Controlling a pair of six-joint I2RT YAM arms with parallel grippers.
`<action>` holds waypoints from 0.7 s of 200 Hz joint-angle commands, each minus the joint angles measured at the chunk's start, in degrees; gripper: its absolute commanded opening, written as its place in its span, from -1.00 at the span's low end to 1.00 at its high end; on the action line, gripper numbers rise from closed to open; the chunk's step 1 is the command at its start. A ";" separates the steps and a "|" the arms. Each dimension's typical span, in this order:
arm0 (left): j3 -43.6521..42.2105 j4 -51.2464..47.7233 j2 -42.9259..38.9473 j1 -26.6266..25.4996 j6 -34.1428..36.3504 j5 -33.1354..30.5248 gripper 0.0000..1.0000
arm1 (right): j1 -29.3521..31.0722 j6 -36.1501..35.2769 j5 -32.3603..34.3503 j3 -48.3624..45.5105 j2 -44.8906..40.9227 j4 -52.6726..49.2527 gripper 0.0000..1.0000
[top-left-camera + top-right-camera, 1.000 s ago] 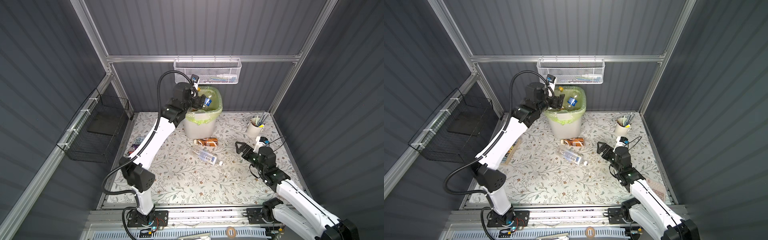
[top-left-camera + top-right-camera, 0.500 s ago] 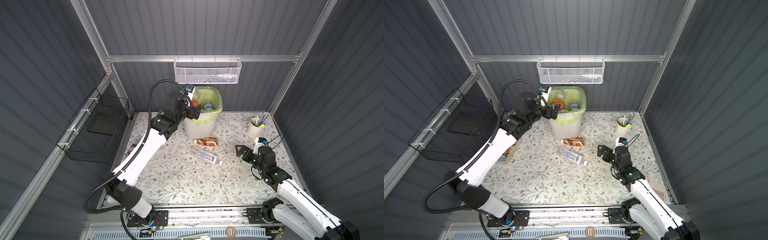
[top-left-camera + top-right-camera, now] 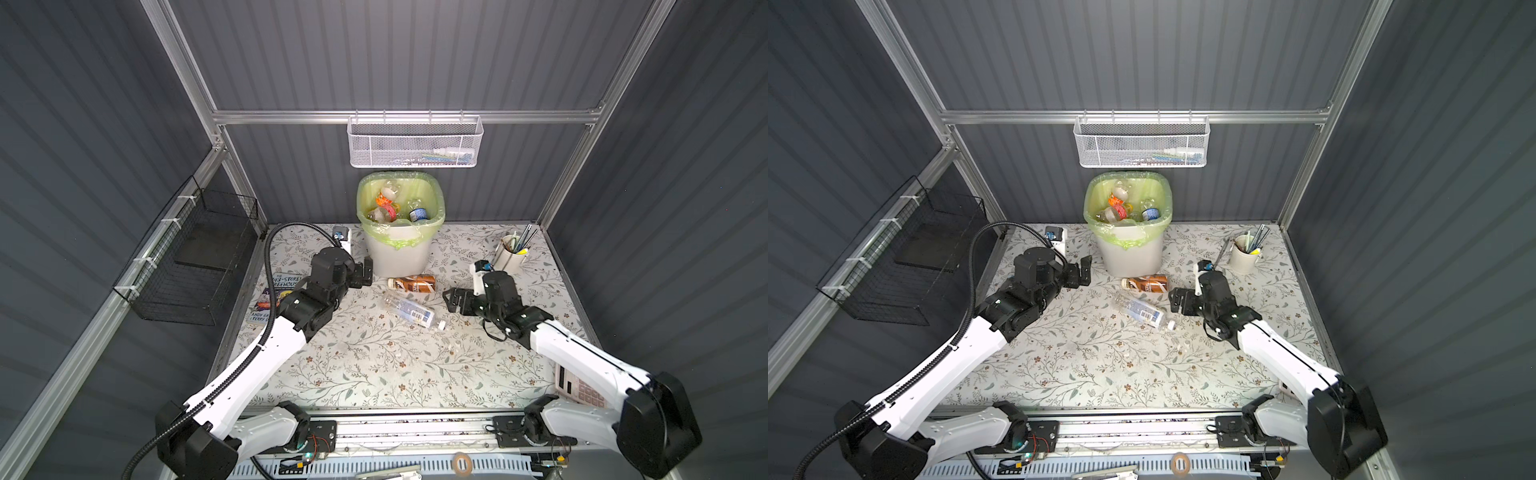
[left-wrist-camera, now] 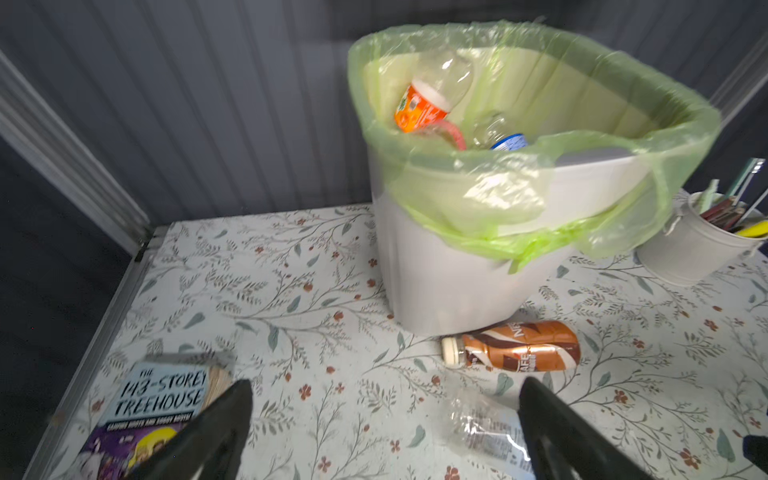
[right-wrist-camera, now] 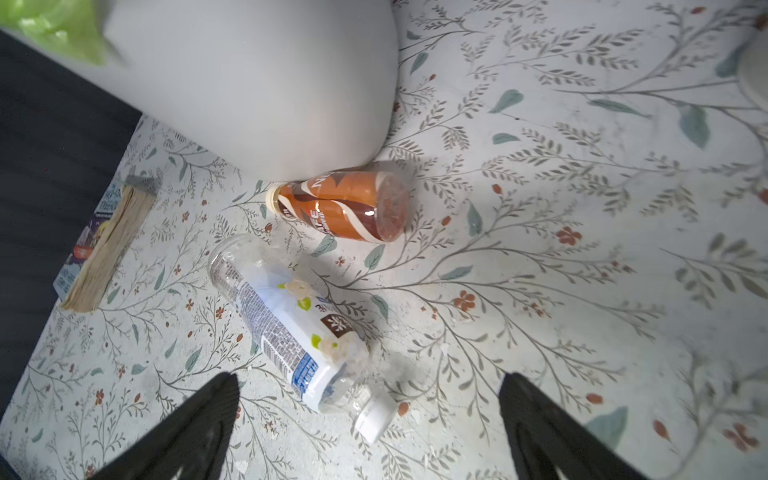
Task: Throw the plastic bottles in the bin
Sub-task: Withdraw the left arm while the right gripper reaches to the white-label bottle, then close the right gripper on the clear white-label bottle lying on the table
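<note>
Bottles are sitting inside the bin, which is standing at the 12 o'clock edge of the desk in both top views. Two more are lying on the desk. A brown-label bottle is touching the bin's base at its 6 o'clock. A clear bottle with a white and blue label is lying just beside it at 6 o'clock, its white cap pointing to 4 o'clock. The left gripper is hovering at the bin's 8 o'clock, jaws spread wide and holding nothing. The right gripper is hanging at the clear bottle's 3 o'clock, jaws likewise spread and empty. A cup of pens is standing at the desk's 2 o'clock, and a book is lying at its 9 o'clock.
</note>
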 commanded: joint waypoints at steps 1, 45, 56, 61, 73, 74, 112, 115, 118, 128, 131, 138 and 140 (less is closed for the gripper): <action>-3.71 -1.39 -2.95 -0.01 -6.76 -6.60 0.99 | 2.87 -7.24 -1.48 4.60 4.64 -4.03 0.98; -9.73 -4.04 -3.05 4.37 -12.76 -4.13 0.99 | 7.55 -13.47 -2.02 12.88 15.55 -9.33 0.98; -11.06 -4.13 -3.05 5.39 -13.80 -3.14 0.99 | 8.64 -14.63 -2.06 14.68 17.92 -10.66 0.98; -11.73 -4.06 -3.24 5.70 -14.20 -2.83 0.99 | 9.23 -15.09 -2.08 15.40 18.88 -11.17 0.98; -13.03 -4.02 -3.66 6.25 -14.63 -1.88 0.99 | 10.36 -16.33 -1.77 16.83 20.98 -12.22 0.98; -13.12 -4.03 -3.71 6.26 -14.65 -1.87 0.99 | 10.47 -16.44 -1.72 16.96 21.19 -12.29 0.98; -15.31 -5.28 -3.85 7.20 -15.21 0.44 1.00 | 12.72 -19.42 0.76 21.63 27.21 -15.71 0.96; -15.42 -5.40 -3.85 7.23 -15.21 0.57 1.00 | 12.81 -19.59 0.98 21.93 27.62 -15.71 0.95; -15.48 -5.51 -3.95 7.24 -15.25 0.60 0.99 | 12.85 -19.77 1.11 22.27 28.02 -16.88 0.94; -15.82 -5.81 -4.10 7.32 -15.35 0.69 0.99 | 13.20 -20.31 1.59 23.00 29.07 -17.87 0.89; -15.97 -5.88 -4.17 7.33 -15.30 0.69 1.00 | 13.34 -20.41 1.70 23.21 29.37 -18.10 0.88; -16.09 -6.04 -4.44 7.33 -15.29 0.60 0.99 | 13.52 -20.63 2.02 23.54 29.89 -18.49 0.87; -16.23 -6.06 -4.50 7.33 -15.29 0.50 0.99 | 13.60 -20.72 2.06 23.58 30.15 -18.56 0.86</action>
